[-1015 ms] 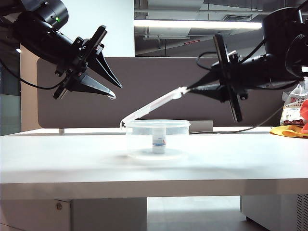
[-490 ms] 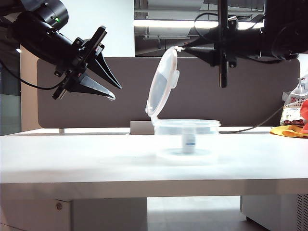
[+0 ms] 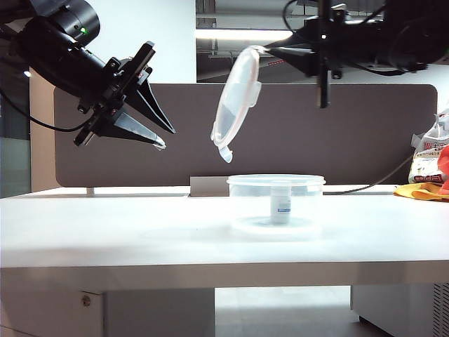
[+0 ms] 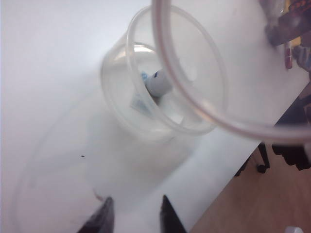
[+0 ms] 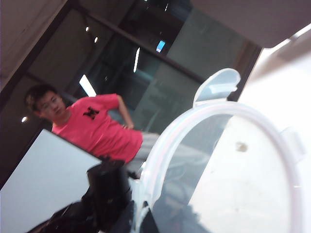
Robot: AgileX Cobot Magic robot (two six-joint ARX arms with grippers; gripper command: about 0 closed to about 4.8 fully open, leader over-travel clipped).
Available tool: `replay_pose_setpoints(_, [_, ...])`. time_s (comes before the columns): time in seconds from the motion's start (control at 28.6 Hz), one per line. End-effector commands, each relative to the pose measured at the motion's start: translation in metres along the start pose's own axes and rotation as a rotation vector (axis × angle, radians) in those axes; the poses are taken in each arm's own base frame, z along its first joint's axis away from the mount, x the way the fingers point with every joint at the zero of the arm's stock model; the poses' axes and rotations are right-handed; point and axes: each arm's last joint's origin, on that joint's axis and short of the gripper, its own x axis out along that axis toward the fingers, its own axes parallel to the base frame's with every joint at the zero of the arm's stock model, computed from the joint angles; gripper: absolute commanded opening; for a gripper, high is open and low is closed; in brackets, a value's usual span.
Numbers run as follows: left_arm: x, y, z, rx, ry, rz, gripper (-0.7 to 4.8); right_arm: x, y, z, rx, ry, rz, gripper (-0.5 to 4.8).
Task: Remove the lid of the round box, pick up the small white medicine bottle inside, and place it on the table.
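1. In the exterior view the right gripper (image 3: 265, 49) sits high up on the right, its fingers pinched tight on the top edge of the lid (image 3: 235, 105).
2. The lid hangs almost on edge in mid-air, tilted, its lowest point clear above the round box (image 3: 276, 200) and off towards that box's left rim.
3. The round box stands open on the white surface (image 3: 140, 232), right of centre, and the small white medicine bottle (image 3: 282, 203) stands upright inside it.
4. Over on the left, the left gripper (image 3: 163, 137) hovers well above the surface and well apart from the box, fingers spread and holding nothing.
5. The left wrist view gives what the side view cannot: a look down into the round box (image 4: 121, 97), where the bottle's white cap (image 4: 158, 82) and a bit of blue label show through the clear wall.
6. That same view has the lid's rim (image 4: 194, 92) sweeping across in front of the box, and the two dark fingers (image 4: 102, 221) of the left gripper (image 4: 132, 216) apart at the edge of the picture.
7. The right wrist view shows the lid (image 5: 233, 179) up close, frosted, its pull tab (image 5: 217, 85) at the far edge.
8. Behind it stands a person in a red shirt (image 5: 92, 128), unseen from the exterior.
9. The right gripper's own fingers show there at the bottom edge, pinching the lid's near rim.
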Motion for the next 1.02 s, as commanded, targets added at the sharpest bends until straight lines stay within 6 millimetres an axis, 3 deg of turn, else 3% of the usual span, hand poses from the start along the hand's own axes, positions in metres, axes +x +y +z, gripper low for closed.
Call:
replay_pose_setpoints(0.04, [-0.001, -0.001, 0.002, 0.015, -0.007, -0.004, 1.26, -0.012, 0.002, 0.014, -0.031, -0.05, -0.003, -0.02])
replay_pose_setpoints(0.42, [-0.001, -0.001, 0.001, 0.009, 0.003, -0.002, 1.25, -0.075, -0.013, 0.057, -0.01, -0.173, -0.108, -0.03])
replay_pose_setpoints(1.02, [-0.001, -0.002, 0.001, 0.007, 0.004, -0.002, 1.25, -0.144, -0.035, 0.082, 0.121, -0.305, -0.313, -0.02])
